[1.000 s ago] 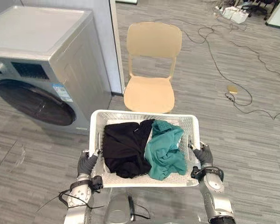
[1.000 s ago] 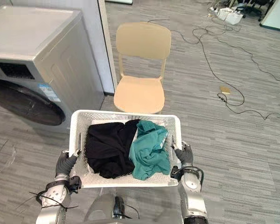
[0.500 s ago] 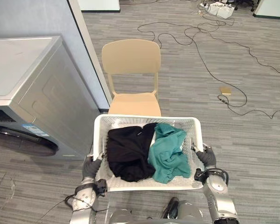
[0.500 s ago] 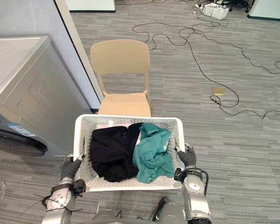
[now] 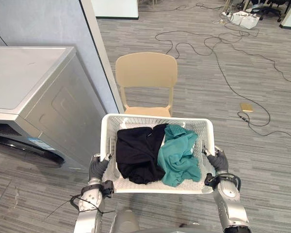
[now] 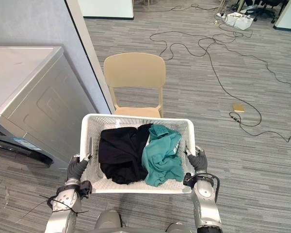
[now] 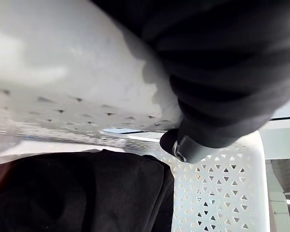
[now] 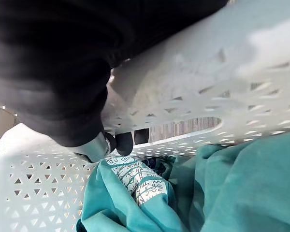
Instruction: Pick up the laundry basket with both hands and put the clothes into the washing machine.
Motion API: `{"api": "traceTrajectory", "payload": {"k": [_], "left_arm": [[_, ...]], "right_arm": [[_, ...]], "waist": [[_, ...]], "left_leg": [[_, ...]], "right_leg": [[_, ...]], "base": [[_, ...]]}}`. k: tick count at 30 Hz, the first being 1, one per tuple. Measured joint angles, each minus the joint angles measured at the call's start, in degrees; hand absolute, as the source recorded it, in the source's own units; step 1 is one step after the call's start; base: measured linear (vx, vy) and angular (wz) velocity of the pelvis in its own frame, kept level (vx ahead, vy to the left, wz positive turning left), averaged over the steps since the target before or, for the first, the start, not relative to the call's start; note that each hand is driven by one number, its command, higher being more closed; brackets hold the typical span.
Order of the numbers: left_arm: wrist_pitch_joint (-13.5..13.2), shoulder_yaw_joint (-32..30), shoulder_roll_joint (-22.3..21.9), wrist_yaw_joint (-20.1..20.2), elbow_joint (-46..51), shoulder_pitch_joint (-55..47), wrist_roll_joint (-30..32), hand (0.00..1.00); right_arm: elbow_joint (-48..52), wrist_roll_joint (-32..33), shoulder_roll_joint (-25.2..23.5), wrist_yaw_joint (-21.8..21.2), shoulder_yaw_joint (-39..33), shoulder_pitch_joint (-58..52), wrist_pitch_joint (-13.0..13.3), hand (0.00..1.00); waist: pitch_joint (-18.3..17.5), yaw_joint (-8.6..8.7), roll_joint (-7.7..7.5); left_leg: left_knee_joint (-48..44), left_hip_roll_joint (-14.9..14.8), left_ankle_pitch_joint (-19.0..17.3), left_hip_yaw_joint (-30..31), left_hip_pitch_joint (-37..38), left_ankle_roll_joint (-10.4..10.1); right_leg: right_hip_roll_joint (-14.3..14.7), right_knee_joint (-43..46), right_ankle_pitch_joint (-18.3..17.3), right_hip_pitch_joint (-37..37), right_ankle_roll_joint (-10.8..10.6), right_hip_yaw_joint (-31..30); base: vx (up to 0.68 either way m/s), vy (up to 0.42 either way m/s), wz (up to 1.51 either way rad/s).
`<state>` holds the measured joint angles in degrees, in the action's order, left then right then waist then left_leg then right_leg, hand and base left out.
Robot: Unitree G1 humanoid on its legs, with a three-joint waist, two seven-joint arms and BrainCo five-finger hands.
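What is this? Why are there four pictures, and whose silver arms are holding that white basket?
Those arms belong to a walking robot. The two wide pictures come from the two eyes of a camera on its head, looking down, so they show nearly the same thing. The two close-up pictures come from small cameras on its wrists, right beside each hand. The left hand and the right hand each grip one side of a white laundry basket, with fingers hooked into its rim, and hold it up in front of the robot. Inside lie a black garment and a teal garment. To the robot's left stands a grey washing machine, and just past the basket is a tan chair. Cables trail over the floor further back.
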<state>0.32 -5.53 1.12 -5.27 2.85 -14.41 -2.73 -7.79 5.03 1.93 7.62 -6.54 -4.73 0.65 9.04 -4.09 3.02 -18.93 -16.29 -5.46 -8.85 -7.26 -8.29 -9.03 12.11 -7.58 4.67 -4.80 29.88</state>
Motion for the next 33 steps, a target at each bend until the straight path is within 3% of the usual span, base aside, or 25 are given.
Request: {"api": "traceTrajectory", "payload": {"k": [2,4,7,10,11,13,15,18,23,33], "left_arm": [[-0.2,-1.4,2.2,-0.1,0.1,1.6,0.0,1.00],[-0.2,-2.2,3.5,-0.2,0.1,3.5,0.0,1.00],[-0.6,-2.8,4.9,-0.4,-0.3,8.6,0.0,1.00],[-0.9,-3.0,7.0,-1.2,-4.4,21.0,-0.3,1.00],[-0.9,-3.0,7.6,-1.4,-5.8,23.9,-0.8,1.00],[-0.8,-1.5,11.9,-2.7,-13.2,37.1,-2.3,1.00],[-0.7,0.1,14.4,-3.6,-19.3,46.3,-3.9,1.00],[-0.7,2.7,17.6,-5.1,-29.0,58.3,-5.8,1.00],[-0.7,3.8,21.2,-6.0,-39.4,72.5,-8.0,1.00],[1.1,3.6,22.8,-5.8,-44.2,77.3,-8.0,1.00]], "right_arm": [[0.3,-0.1,-2.1,-0.1,0.1,1.2,0.1,1.00],[-0.1,-0.6,-2.6,0.0,0.0,4.0,-0.3,1.00],[-2.1,-0.5,-1.3,0.8,-0.5,10.7,-0.4,1.00],[-7.0,-0.3,3.6,2.3,-1.9,24.5,-0.4,1.00],[-8.5,0.0,5.0,2.3,-2.0,27.6,-0.6,1.00],[-14.2,1.4,11.0,3.3,-2.0,40.9,-1.3,1.00],[-19.0,2.1,14.7,4.4,-2.0,49.4,-1.9,1.00],[-26.3,3.8,17.3,5.9,-1.8,58.9,-2.3,1.00],[-33.1,8.0,18.6,7.5,-1.3,68.8,-2.3,1.00],[-34.3,11.4,17.1,7.6,-1.5,70.2,-3.4,1.00]], "waist": [[0.0,0.02,-2.86],[0.0,-0.04,-3.69],[1.5,-0.07,-2.69],[5.8,-0.07,-1.15],[6.8,-0.13,-1.01],[13.0,-0.12,-1.08],[15.1,-0.32,-1.41],[16.4,-1.23,-1.71],[17.4,-1.31,-1.72],[18.6,-1.60,-1.82]], "left_leg": [[1.1,2.2,-0.1,-0.5,0.0,0.4],[1.2,3.3,-0.3,-1.1,-0.3,0.7],[1.9,3.6,-0.2,-2.3,-0.6,1.4],[2.9,3.5,2.0,-2.4,-5.9,2.2],[3.0,3.4,2.4,-2.4,-7.1,2.2],[3.7,3.4,5.0,-2.5,-10.2,2.6],[4.1,3.5,6.5,-2.6,-13.3,3.0],[4.3,3.4,8.1,-2.5,-16.5,3.3],[5.2,3.1,11.1,-1.1,-22.6,3.3],[6.1,0.7,12.3,-1.0,-29.1,2.4]], "right_leg": [[-1.4,-2.9,1.8,0.3,-1.0,-0.3],[-2.0,-5.0,3.7,0.4,-1.7,-0.8],[-2.3,-5.5,4.6,-0.7,-1.8,-1.8],[-2.3,-2.6,5.1,-7.9,-1.1,-2.5],[-2.3,-1.9,5.1,-9.5,-1.1,-2.8],[-3.0,1.4,5.2,-14.4,-0.6,-3.6],[-3.2,3.0,5.8,-18.7,0.2,-4.3],[-3.3,4.3,6.0,-22.7,0.6,-4.8],[-3.2,6.3,5.9,-28.9,1.1,-4.0],[-2.2,6.7,6.6,-34.0,2.2,-1.1]], "base": [[0.08,0.168,-0.08],[0.03,0.155,-0.11],[-0.04,0.069,-0.13],[-0.17,0.036,-0.09],[-0.27,0.009,-0.11],[-0.25,0.004,-0.07],[-0.21,0.001,-0.10],[-0.08,-0.023,-0.07],[-0.03,-0.046,0.08],[0.02,-0.034,0.06]]}}
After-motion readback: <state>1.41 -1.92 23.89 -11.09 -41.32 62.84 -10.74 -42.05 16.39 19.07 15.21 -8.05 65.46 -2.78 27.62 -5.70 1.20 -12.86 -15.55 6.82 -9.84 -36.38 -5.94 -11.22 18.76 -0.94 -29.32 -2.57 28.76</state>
